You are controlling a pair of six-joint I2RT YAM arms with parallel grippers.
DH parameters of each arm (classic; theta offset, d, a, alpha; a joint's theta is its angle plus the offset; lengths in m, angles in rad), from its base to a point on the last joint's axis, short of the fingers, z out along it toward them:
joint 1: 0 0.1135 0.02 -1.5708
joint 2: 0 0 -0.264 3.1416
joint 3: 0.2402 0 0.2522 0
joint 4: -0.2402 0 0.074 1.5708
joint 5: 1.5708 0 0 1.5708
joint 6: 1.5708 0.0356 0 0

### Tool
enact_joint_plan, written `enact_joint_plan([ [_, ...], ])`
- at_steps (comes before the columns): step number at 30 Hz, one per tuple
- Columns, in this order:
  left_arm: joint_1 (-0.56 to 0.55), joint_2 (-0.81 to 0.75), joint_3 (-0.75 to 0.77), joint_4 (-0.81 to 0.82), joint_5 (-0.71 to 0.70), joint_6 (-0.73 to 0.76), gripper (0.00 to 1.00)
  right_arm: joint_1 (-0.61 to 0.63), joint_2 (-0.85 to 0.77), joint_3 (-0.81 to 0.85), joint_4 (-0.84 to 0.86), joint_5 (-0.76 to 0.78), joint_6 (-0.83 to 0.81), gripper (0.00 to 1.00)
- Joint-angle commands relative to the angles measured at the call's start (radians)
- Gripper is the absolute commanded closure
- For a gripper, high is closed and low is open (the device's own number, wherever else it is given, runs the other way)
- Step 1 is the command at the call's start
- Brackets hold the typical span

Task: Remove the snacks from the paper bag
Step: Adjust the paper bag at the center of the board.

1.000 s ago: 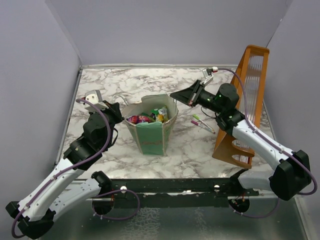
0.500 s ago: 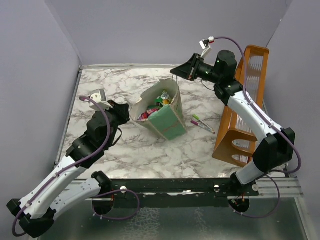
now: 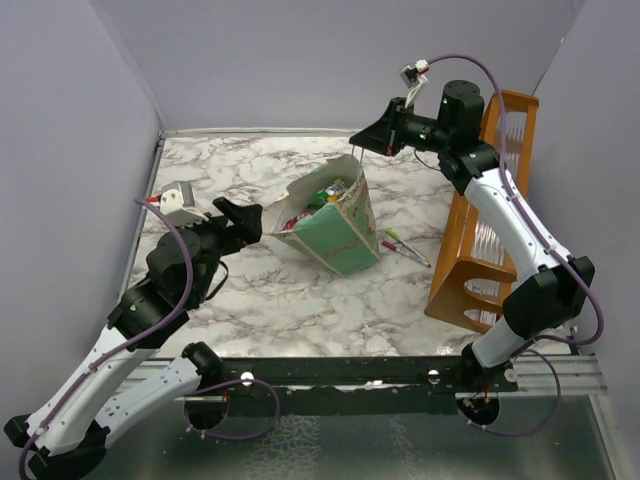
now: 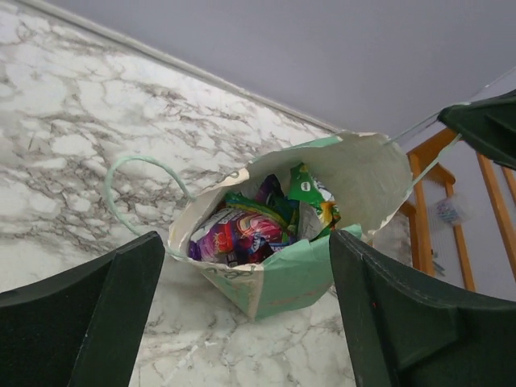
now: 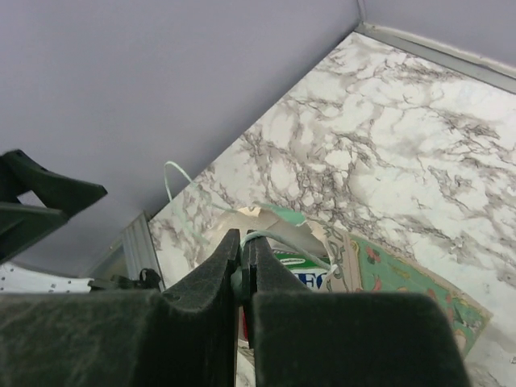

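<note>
The mint-green paper bag (image 3: 338,238) leans over to the left, its cream-lined mouth turned toward my left arm. The snacks (image 3: 322,197) are still packed inside: a purple packet (image 4: 240,234) and green ones (image 4: 310,187) show in the opening. My right gripper (image 3: 358,140) hangs above the bag's far rim, shut on one thin loop handle (image 5: 292,243) that runs taut up to it. The right gripper (image 5: 243,243) pinches that loop at its tips. My left gripper (image 3: 245,222) is open just left of the mouth. In its wrist view the left gripper (image 4: 246,246) frames the bag (image 4: 300,278), apart from it. The other handle (image 4: 119,187) lies loose.
A tall orange-brown wooden rack (image 3: 482,250) stands against the right wall, close under my right arm. Pink and green pens (image 3: 404,246) lie on the marble between bag and rack. Grey walls close the table in on the left, back and right.
My right gripper rose and moved back with the handle, tipping the bag from upright over to the left. My left gripper opened from shut and its arm shifted left.
</note>
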Motion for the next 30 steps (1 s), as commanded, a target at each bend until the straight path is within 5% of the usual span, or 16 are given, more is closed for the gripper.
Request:
enact_joint_plan([
  [1, 0.002, 0.017, 0.141, -0.051, 0.041, 0.113, 0.11, -0.013, -0.013, 0.097, -0.016, -0.110, -0.136, 0.99],
  [6, 0.002, 0.112, 0.268, -0.107, 0.118, 0.205, 0.06, -0.008, 0.035, 0.066, 0.091, -0.346, -0.032, 0.99],
  [15, 0.002, 0.350, 0.323, -0.097, 0.359, 0.261, 0.07, 0.095, 0.044, 0.015, 0.087, -0.358, -0.011, 0.98],
  [25, 0.002, 0.141, 0.173, 0.059, 0.248, 0.234, 0.05, 0.208, -0.014, 0.021, -0.087, -0.364, -0.120, 0.99],
  [30, 0.002, 0.064, 0.066, 0.123, 0.321, 0.201, 0.04, 0.208, -0.100, -0.036, -0.215, -0.168, -0.248, 0.99],
])
